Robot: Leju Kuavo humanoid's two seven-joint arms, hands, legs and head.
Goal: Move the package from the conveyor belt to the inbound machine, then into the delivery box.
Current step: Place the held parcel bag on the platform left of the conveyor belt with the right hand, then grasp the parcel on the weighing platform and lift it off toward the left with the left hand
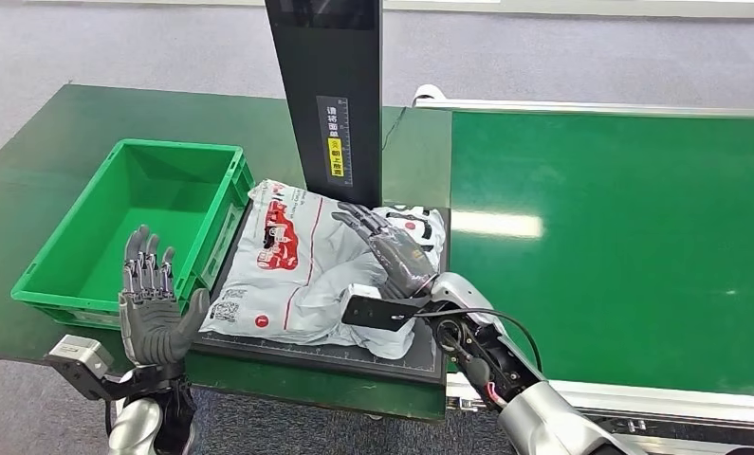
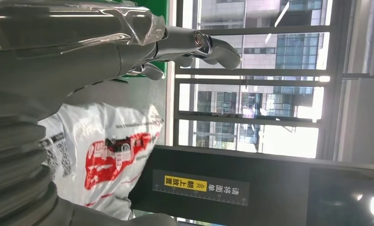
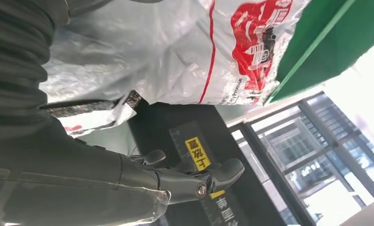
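Package [image 1: 302, 270] — white-grey plastic mailer bag with red printed graphic, black text and a code label; lies crumpled and flat on the inbound machine's black platform [image 1: 354, 355], covering most of it. In the left wrist view the same package [image 2: 100, 160] shows its red print beside the machine's post; in the right wrist view the bag [image 3: 175, 52] shows a red line and red print.

Inbound machine — dark upright post [image 1: 330, 85] rising behind the platform, bearing a ruler-marked strip with a yellow label [image 1: 335, 156].

Delivery box [image 1: 60, 256] — green plastic crate, open top, nothing visible inside; stands on the green table [image 1: 31, 142] just beside the platform's left edge.

Conveyor belt [image 1: 619, 237] — broad green surface with silver rail, to the right of the platform; no package on it.

Right hand [image 1: 392, 248] — held above the package near its right end, fingers stretched forward and flat, dark fingers [image 1: 358, 220] in the air above the bag; not closed around it, nothing gripped.

Left hand [image 1: 150, 303] — raised in front of the delivery box's near wall, palm upright, fingers spread and extended; holds nothing.

Floor — grey, beyond the table.
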